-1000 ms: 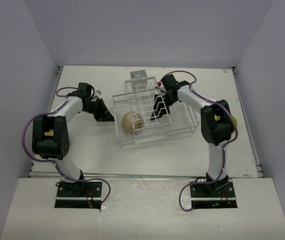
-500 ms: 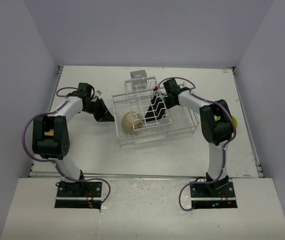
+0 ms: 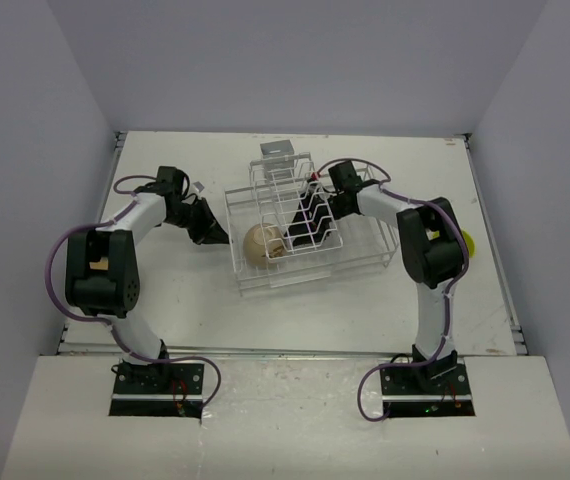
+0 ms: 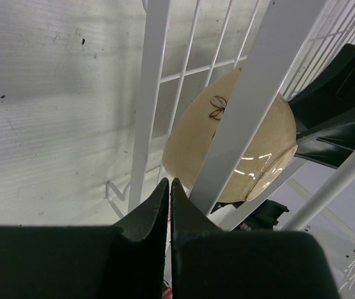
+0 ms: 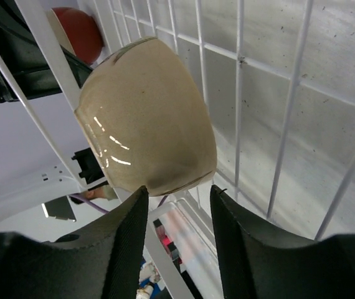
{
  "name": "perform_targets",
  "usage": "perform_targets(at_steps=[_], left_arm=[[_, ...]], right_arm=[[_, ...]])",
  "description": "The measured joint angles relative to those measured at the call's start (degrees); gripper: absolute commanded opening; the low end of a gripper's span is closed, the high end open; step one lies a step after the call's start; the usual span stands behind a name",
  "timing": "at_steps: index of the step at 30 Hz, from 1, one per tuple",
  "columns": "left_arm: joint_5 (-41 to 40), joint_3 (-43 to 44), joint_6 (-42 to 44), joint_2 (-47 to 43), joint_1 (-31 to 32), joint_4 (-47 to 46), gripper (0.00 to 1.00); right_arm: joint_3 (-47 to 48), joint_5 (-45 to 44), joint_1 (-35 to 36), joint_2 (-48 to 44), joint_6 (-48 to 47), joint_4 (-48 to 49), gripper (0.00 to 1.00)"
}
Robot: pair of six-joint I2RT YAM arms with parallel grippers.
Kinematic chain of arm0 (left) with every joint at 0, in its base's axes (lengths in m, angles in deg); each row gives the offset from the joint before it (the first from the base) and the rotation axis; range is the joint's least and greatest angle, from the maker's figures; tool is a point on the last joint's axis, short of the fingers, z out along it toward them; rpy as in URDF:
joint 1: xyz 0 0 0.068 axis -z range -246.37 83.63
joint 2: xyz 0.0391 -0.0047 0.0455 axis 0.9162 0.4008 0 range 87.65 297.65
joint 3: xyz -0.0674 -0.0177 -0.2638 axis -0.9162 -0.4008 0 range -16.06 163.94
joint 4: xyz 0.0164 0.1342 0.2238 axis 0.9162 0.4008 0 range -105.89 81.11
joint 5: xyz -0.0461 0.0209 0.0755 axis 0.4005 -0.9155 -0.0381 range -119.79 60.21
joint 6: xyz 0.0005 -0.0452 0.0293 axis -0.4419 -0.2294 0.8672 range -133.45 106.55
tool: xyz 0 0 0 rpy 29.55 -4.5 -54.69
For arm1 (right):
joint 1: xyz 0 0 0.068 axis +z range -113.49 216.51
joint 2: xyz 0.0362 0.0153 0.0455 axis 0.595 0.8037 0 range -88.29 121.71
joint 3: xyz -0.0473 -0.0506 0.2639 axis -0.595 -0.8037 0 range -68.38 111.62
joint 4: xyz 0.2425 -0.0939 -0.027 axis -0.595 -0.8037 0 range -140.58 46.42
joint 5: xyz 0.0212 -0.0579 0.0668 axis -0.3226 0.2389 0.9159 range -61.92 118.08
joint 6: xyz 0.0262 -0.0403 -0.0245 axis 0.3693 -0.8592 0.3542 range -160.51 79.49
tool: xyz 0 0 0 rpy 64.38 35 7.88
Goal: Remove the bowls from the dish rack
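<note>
Sitting in dish rack [image 5: 239, 93], bowl [image 5: 146, 115] just before right pincer [image 5: 177, 189]

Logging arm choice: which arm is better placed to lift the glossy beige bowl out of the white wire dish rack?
Right, probably: the right claw is open inside the dish rack, close to the bowl; the left claw is shut, outside the wires.

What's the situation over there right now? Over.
Left jaws shut, empty, outside the dish rack. Right jaws open, inside the rack, tan bowl just ahead, ungripped. Its wires stand between bowl and left jaws.
</note>
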Motion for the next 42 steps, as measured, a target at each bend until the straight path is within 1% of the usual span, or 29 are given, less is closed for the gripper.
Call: perform_targets(at_steps=[1, 2, 6, 8, 33, 42], left_arm=[[0.04, 0.0, 0.0, 0.04, 0.0, -0.02, 0.02], [0.09, 0.0, 0.0, 0.07, 0.0, -0.02, 0.02], [0.13, 0.0, 0.02, 0.07, 0.0, 0.0, 0.02], [0.13, 0.0, 0.04, 0.09, 0.0, 0.0, 0.02], [1.05, 0.0, 0.02, 1.07, 0.07, -0.22, 0.04], [1.18, 0.0, 0.07, 1.14, 0.07, -0.24, 0.05]], right_arm=[[0.02, -0.02, 0.0, 0.31, -0.02, 0.15, 0.55], [0.02, -0.02, 0.0, 0.76, -0.02, 0.17, 0.58], [0.02, 0.76, -0.02, 1.55, 0.22, 0.68, 0.63], [0.02, 1.14, 0.0, 1.57, 0.2, 1.07, 0.64], [2.64, 2.91, 0.87, 4.2, 0.96, 2.43, 0.64], [2.93, 3.39, 2.82, 5.01, 1.73, 3.82, 0.64]])
